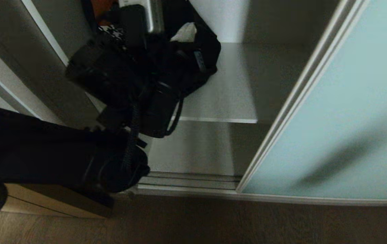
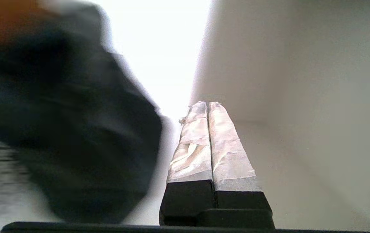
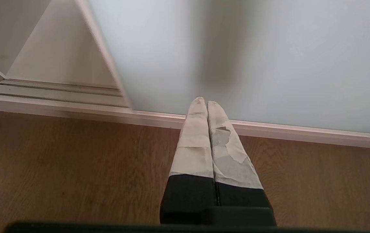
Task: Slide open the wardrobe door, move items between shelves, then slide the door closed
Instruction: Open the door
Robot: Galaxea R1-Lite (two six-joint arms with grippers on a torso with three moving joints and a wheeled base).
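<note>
Wooden flooring (image 3: 74, 168) is seen in front of a white wardrobe, with a ribbed silver floor track (image 1: 190, 181) along its threshold. The sliding wardrobe door (image 1: 342, 112), of frosted aqua glass in a silver frame, is slid to the right, and the left part of the wardrobe is left open. Two of the shelves (image 1: 234, 84) are exposed in the opening. A dark bundle of fabric (image 1: 193, 54) is seen lying on the upper of them, toward the back left. The left tool (image 2: 208, 106) is reached into the opening beside that blurred dark bundle, its taped fingers (image 2: 227, 152) clenched together with nothing between them. The right tool (image 3: 204, 101) is held low over the floor, pointed at the foot of the door, likewise clenched and empty.
</note>
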